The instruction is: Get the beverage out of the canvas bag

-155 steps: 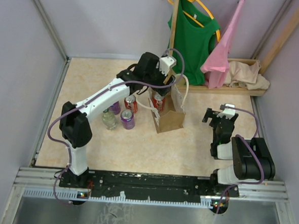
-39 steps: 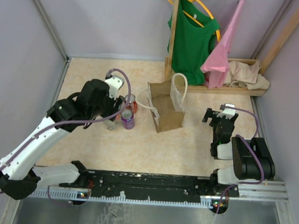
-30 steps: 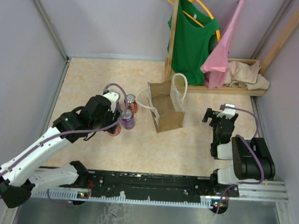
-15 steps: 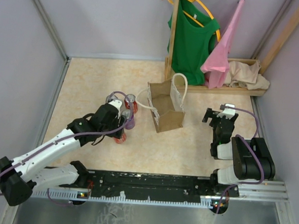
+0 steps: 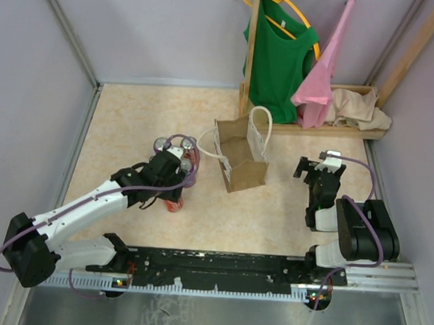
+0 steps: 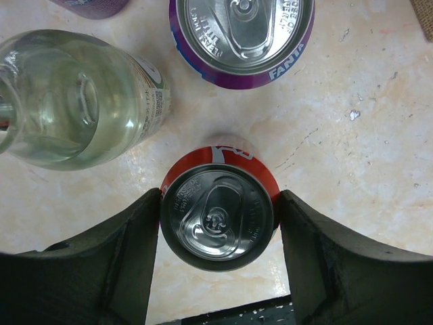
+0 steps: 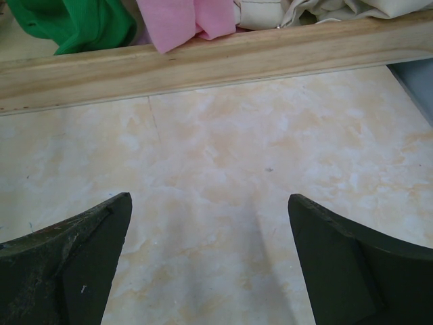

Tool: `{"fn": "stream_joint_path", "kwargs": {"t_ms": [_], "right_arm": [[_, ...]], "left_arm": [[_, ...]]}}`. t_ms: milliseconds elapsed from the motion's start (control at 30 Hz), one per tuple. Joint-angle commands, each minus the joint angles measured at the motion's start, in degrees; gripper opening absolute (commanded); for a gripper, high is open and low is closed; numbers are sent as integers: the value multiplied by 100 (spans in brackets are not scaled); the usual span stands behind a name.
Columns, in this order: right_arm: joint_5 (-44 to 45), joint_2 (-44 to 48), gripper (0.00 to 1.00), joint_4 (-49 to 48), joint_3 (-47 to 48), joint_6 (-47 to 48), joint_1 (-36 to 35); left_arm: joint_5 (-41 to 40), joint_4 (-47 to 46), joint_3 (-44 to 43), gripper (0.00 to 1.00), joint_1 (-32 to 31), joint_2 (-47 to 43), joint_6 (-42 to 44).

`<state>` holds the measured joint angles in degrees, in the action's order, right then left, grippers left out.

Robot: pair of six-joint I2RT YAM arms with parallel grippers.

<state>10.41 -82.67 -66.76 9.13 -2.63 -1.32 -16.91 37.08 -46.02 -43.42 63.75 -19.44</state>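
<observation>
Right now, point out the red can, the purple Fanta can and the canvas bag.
red can [image 6: 218, 220]: left wrist view, on its silver lid.
purple Fanta can [image 6: 241, 24]: left wrist view, on its lid.
canvas bag [image 5: 247, 176]: top external view, on its near side wall.

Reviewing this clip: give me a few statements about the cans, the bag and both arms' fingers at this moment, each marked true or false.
1. The left fingers press against both sides of the red can. True.
2. The red can sits inside the canvas bag. False: it is outside, to the left of the bag.
3. The right fingers grip pink cloth. False: they stand open with nothing between them.
4. The canvas bag stands upright with its mouth open. True.
5. A purple can stands close to the red can. True.
</observation>
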Motion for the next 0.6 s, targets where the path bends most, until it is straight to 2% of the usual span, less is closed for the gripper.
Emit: {"fn": "stream_joint_path", "kwargs": {"t_ms": [0, 167, 267, 333, 500, 533, 567], "right_arm": [[8, 6, 99, -285, 125, -9, 10], [13, 6, 99, -285, 125, -7, 9], [7, 6, 99, -285, 125, -9, 10], [13, 5, 99, -285, 124, -2, 9], [10, 6, 99, -285, 124, -5, 10], [6, 6, 99, -285, 125, -4, 10], [11, 6, 99, -285, 125, -8, 10]], "left_arm": [[-108, -83, -147, 6, -44, -46, -94], [-27, -96, -52, 22, -52, -88, -197], [-22, -89, -4, 50, -66, -107, -253], [-39, -59, 5, 64, -78, -108, -283], [-65, -17, -10, 73, -92, -112, -319], [-66, 1, -16, 77, -96, -110, -333], [-67, 9, -25, 86, -95, -107, -332]]}}
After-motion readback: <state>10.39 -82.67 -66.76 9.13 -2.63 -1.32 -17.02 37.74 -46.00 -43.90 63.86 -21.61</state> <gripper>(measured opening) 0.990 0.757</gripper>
